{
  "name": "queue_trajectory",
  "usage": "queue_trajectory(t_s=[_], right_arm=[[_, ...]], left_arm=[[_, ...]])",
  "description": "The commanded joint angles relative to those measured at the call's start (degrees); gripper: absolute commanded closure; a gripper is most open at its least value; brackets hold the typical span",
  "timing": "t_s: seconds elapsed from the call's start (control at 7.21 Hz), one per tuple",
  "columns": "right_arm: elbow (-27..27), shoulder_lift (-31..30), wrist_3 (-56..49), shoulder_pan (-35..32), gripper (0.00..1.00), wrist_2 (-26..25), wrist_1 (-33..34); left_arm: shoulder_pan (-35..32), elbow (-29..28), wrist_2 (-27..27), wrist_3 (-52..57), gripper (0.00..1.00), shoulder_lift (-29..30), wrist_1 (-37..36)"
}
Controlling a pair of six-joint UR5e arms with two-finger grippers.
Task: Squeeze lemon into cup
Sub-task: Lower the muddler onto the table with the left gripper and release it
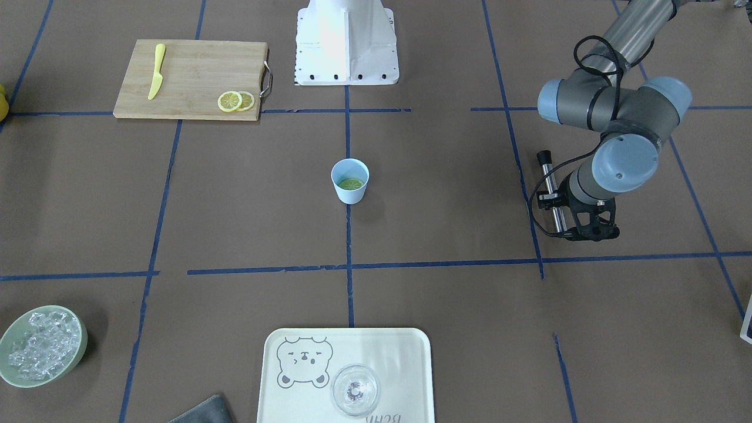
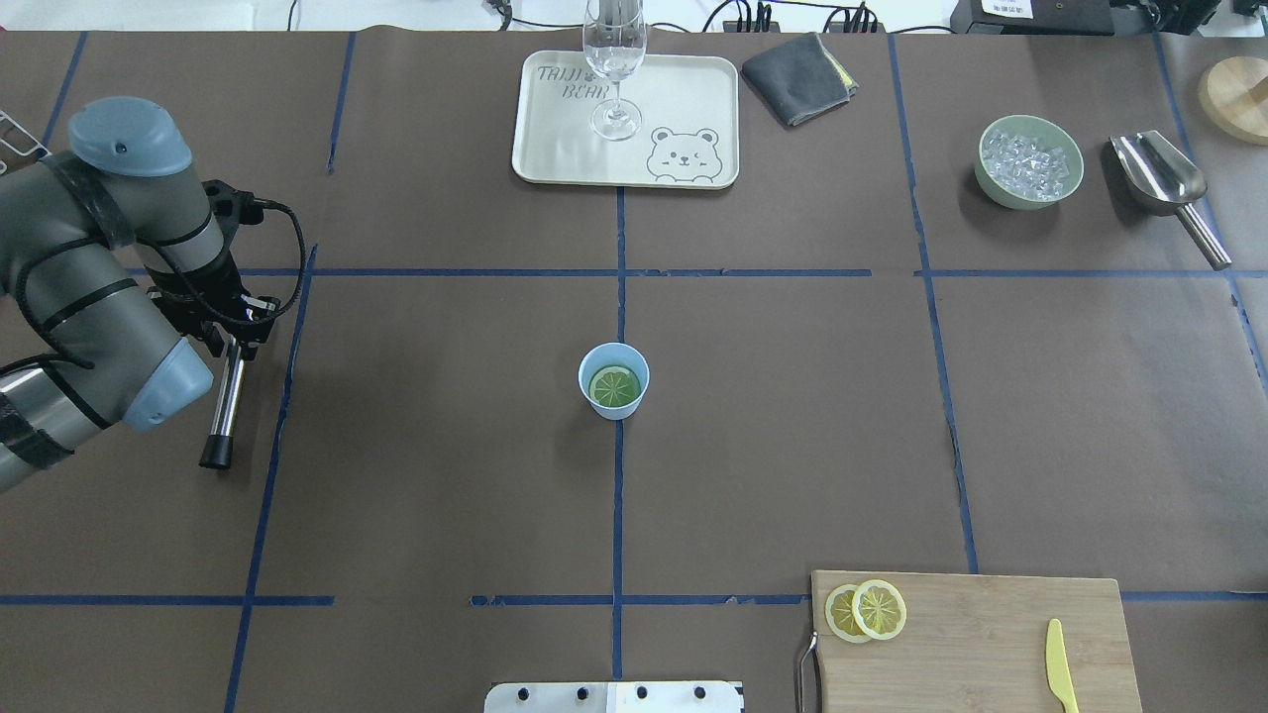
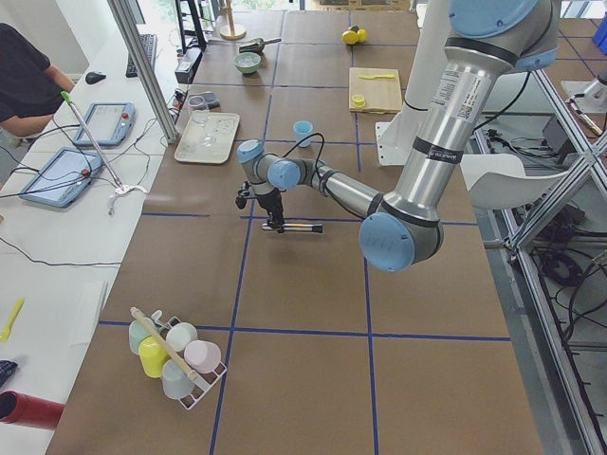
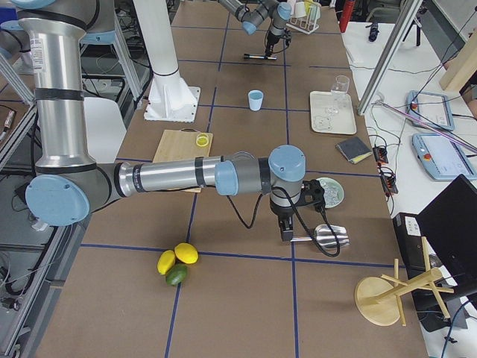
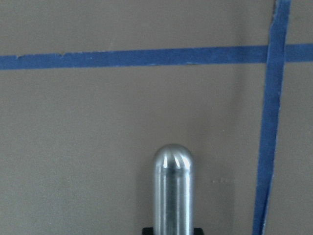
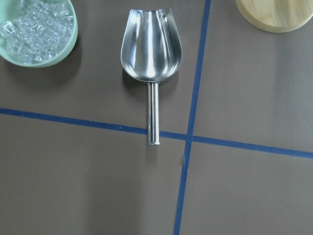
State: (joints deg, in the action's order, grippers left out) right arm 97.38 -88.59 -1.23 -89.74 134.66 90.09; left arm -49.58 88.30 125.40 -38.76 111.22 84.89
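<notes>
The light blue cup (image 2: 614, 380) (image 1: 350, 181) stands at the table's middle with one lemon slice (image 2: 614, 386) lying flat inside it. Two more lemon slices (image 2: 867, 610) (image 1: 236, 101) overlap on the wooden cutting board (image 2: 991, 634). Far from the cup, my left gripper (image 2: 236, 332) (image 1: 573, 235) is low at the table's left side, opening around a steel rod with a black knob (image 2: 226, 396) (image 5: 172, 191). My right gripper (image 4: 287, 233) appears only in the exterior right view, above a metal scoop (image 6: 151, 49); I cannot tell its state.
A yellow knife (image 2: 1060, 678) lies on the board. A green bowl of ice (image 2: 1030, 163) stands beside the scoop (image 2: 1159, 178). A clear glass (image 2: 614, 69) stands on a cream tray (image 2: 555, 149), next to a grey cloth (image 2: 797, 64). Whole citrus fruits (image 4: 177, 262) lie near the right arm.
</notes>
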Motion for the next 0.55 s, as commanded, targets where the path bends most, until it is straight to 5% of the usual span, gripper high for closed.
queue_trajectory(t_s=[0.0,0.42], right_arm=[[0.0,0.0,0.0,0.0,0.0,0.0,0.0],[-0.1,-0.3,0.0,0.0,0.0,0.1,0.0]], left_arm=[[-0.1,0.6,-0.1,0.3,0.0,0.0,-0.1],[-9.7,5.9,0.0,2.4,0.0,0.5,-0.2]])
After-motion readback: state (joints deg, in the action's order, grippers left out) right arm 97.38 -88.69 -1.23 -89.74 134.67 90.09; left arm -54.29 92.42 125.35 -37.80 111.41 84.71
